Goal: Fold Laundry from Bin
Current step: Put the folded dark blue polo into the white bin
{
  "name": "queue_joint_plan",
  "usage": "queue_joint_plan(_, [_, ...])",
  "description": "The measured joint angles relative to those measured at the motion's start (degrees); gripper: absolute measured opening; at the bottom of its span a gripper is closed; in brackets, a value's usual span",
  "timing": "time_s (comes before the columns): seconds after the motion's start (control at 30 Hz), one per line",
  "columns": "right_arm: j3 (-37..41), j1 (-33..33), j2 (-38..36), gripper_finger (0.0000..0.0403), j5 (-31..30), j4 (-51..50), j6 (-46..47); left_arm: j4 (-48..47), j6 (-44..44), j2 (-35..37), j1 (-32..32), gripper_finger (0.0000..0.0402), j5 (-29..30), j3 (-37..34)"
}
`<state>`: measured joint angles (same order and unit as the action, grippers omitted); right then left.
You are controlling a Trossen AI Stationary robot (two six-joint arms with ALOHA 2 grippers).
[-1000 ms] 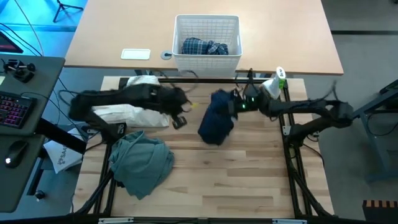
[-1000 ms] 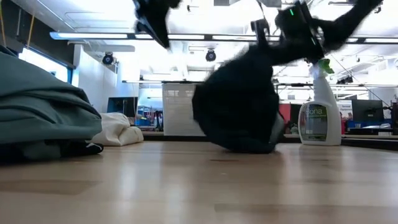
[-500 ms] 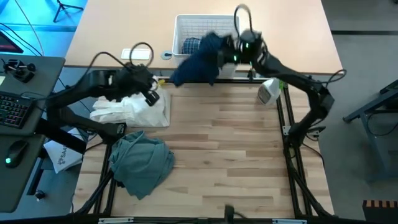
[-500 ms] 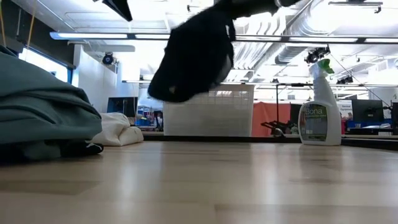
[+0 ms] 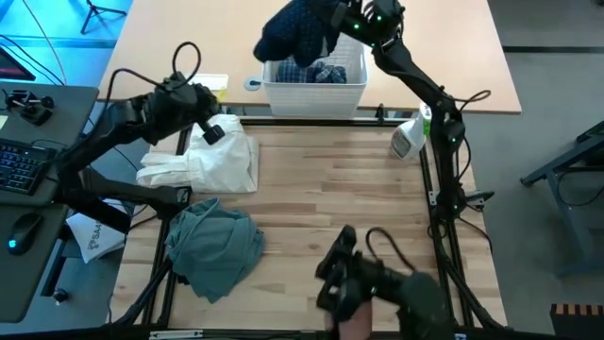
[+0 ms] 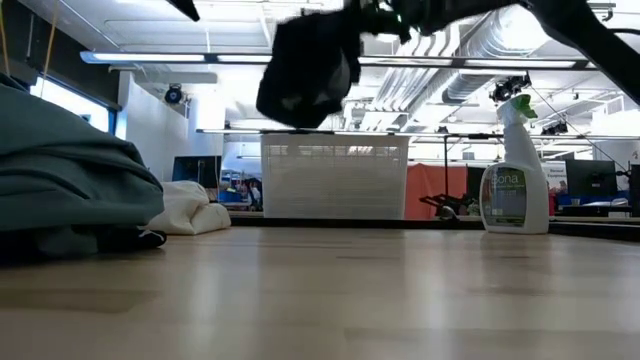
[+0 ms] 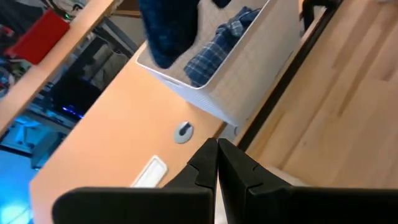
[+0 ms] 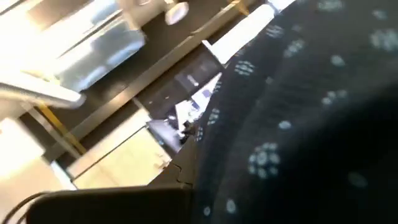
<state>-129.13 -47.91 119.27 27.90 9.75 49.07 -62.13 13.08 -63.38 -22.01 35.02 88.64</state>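
Observation:
My right gripper point(image 5: 342, 19) is raised high over the far edge, shut on the navy dotted trousers point(image 5: 294, 30), which hang bunched above the white bin point(image 5: 316, 90). In the low view the trousers point(image 6: 305, 70) hang just above the bin point(image 6: 335, 178). A blue-white plaid shirt point(image 7: 219, 45) lies inside the bin. My left gripper point(image 5: 214, 134) is shut and holds nothing; it hovers above the white cloth point(image 5: 203, 162), which lies at the table's far left. A grey-green top point(image 5: 215, 247) lies heaped at the near left. My right gripper holds the navy dotted trousers in a bunch near their upper end point(image 5: 326, 21). The cloth point(image 8: 267, 143) covers the fingers, so neither the exact part nor the number of layers shows. The trousers are lifted clear and hang slack below and beside the gripper, above the bin.
A spray bottle point(image 5: 408, 137) stands at the table's far right corner, by the right arm. A dark object with a cable point(image 5: 377, 283) shows at the near edge. Bare wood lies across the table's middle and right.
My right gripper has swung up and toward the far edge with the trousers. They left the middle of the table and now hang clear above the bin. My left gripper, still shut, has risen and drawn back toward the table's far left, over the white cloth.

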Motion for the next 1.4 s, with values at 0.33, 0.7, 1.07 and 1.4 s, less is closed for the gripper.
queue_joint_plan(0.33, [0.1, -8.0, 0.0, 0.0045, 5.0, -13.2, -9.7, 1.4, 3.4, 0.5, -4.9, 0.0, -1.9, 0.0])
queue_joint_plan(0.7, [0.5, -7.0, 5.6, 0.0045, 5.9, -17.6, -14.7, 16.4, 13.5, -0.8, -9.2, 0.0, -6.4, 0.0])
queue_joint_plan(1.07, [0.6, -5.2, 18.9, 0.0057, 9.5, -10.3, -13.0, 19.6, 15.7, -2.9, -12.3, 0.0, -7.8, 0.0])
queue_joint_plan(1.4, [0.5, -8.3, 21.0, 0.0062, 4.3, -21.0, -21.2, 19.5, 15.6, -4.4, -14.0, 0.0, -8.1, 0.0])
